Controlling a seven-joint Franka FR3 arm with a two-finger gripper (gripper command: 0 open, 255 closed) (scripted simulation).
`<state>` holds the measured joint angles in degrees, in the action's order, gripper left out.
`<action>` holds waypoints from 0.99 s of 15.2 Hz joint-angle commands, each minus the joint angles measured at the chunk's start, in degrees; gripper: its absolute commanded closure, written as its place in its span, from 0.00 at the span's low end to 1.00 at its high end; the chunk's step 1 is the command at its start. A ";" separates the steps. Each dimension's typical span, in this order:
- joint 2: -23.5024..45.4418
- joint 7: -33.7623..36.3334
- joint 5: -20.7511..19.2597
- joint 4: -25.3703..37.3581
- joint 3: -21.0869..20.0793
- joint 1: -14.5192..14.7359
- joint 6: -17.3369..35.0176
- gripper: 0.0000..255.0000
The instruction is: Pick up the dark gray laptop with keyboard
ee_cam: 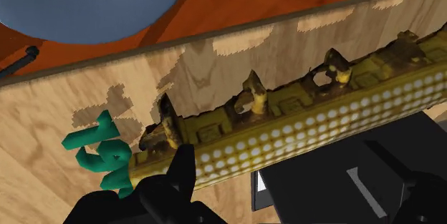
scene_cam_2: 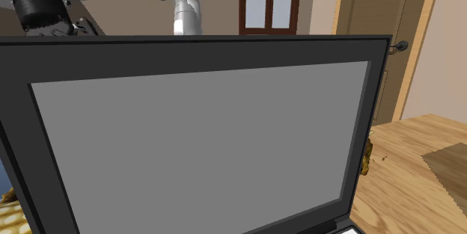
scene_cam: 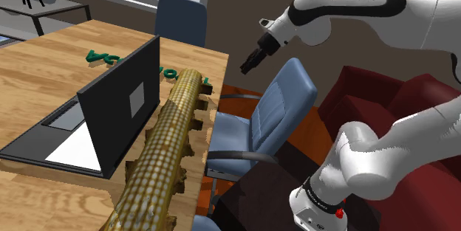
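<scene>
Where laptop (scene_cam: pixel 118 111) sits: wooden table (scene_cam: pixel 44 67); blue chair (scene_cam: pixel 277 108) beside.

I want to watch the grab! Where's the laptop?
In the shoulder view, the open dark laptop sits on the wooden table at the left, just beside the long yellow spiky roll; the gripper hangs high to its right.

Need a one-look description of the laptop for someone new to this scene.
Start at the wooden table in the shoulder view's left half. On it, an open laptop stands beside a long yellow studded roll. It is the one dark grey, hinged thing there: flat base on the wood, lid upright with a lighter grey square on its back.
</scene>
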<state>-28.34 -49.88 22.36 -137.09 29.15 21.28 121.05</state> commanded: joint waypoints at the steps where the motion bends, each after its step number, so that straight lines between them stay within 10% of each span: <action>1: 4.40 -8.92 6.87 2.04 5.25 4.67 0.60 0.00; 8: 27.10 -38.29 36.09 15.07 19.92 16.97 -13.36 0.00; 15: 50.25 -53.17 58.61 31.75 15.08 9.25 -37.03 0.00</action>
<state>18.76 -101.34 77.84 -107.99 45.57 32.08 87.36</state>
